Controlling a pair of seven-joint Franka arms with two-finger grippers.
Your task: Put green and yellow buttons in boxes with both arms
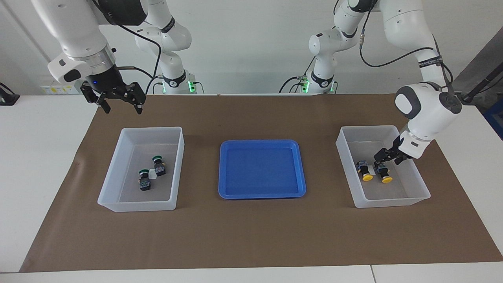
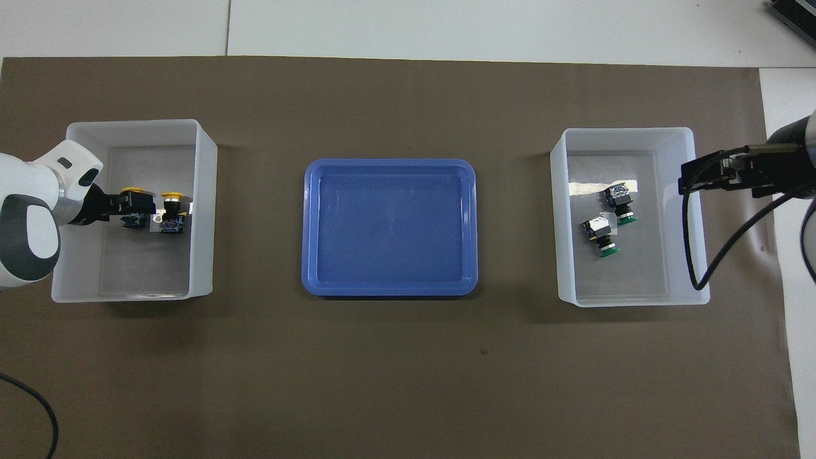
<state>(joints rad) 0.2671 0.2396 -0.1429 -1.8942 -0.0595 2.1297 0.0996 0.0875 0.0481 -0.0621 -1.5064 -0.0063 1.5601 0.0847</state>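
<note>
With both yellow buttons (image 1: pixel 376 172) in one bin (image 1: pixel 420 192) and both green buttons (image 1: pixel 151 171) in the other bin (image 1: pixel 112 196), the empty, open left gripper (image 1: pixel 390 155) needed a straight lift clear of the rim, while the right gripper (image 1: pixel 120 103) hung open and empty.
</note>
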